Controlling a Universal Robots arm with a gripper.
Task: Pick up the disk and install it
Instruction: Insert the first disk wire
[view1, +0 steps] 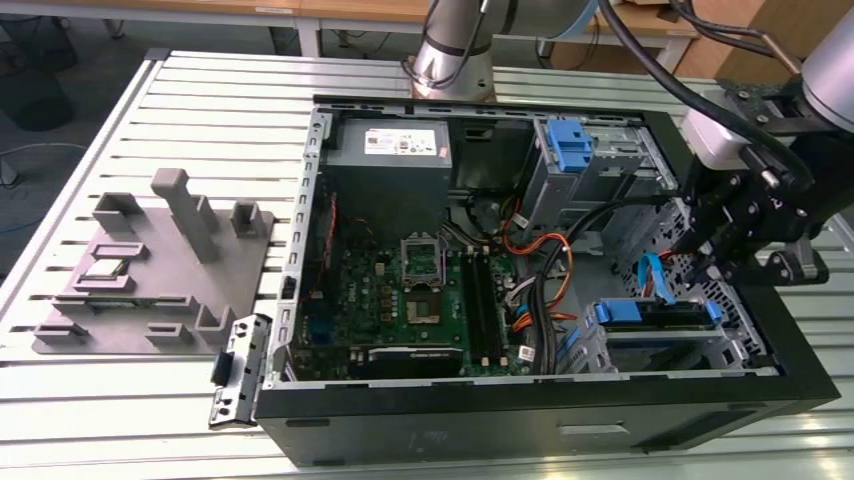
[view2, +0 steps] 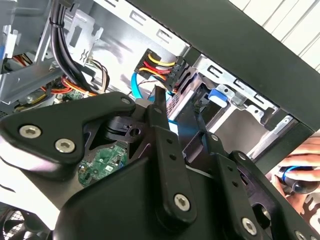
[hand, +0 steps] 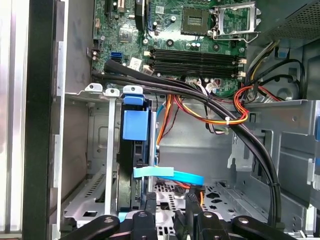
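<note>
Inside the metal drive cage at the front corner of the open black computer tower (view1: 534, 420), on the exterior view's right, the disk (view1: 654, 315), a flat silver-grey hard drive with blue plastic rails, sits seated in its bay, its blue rail end facing the motherboard side. In the first wrist view the same disk (hand: 131, 175) stands edge-on in the grey cage, with a blue plastic tab at its far end and a light blue flat data cable (hand: 167, 174) running from its rear edge. The black two-fingered gripper (view1: 721, 262) hangs just above and beside the cage, close to the tower's side wall; in the first wrist view the gripper (hand: 167, 200) has its fingertips (hand: 150, 199) a narrow gap apart with nothing between them, poised over the cable and the rear edge of the disk. In the second wrist view the black gripper linkage sits in front of a bundle of red, yellow and black power wires (view2: 157, 65). Further in lie the green motherboard (view1: 400, 300) and a grey power supply box with a white sticker (view1: 394, 145). A tall blue plastic latch (view1: 567, 145) stands in the upper bay. Outside the case, a grey plastic fixture plate with upright posts (view1: 160, 265) rests on the slatted aluminium table (view1: 200, 100).
</note>
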